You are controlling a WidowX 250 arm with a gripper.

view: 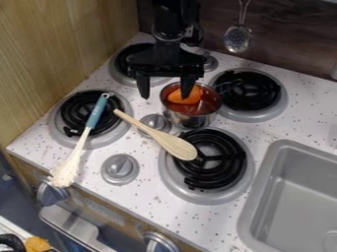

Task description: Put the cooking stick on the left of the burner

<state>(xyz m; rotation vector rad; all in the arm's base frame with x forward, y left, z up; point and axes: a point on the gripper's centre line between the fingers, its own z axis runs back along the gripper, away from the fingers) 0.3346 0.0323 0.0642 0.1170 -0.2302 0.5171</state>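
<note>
Wdn spoon (pixel 172 144) partly over burner (pixel 227 162).

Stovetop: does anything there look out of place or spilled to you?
Two things look oddly placed: the teal-handled utensil lies across the front-left burner, its pale head at the counter's front edge, and the wooden spoon's bowl overlaps the front-right burner. I see no spill.
</note>
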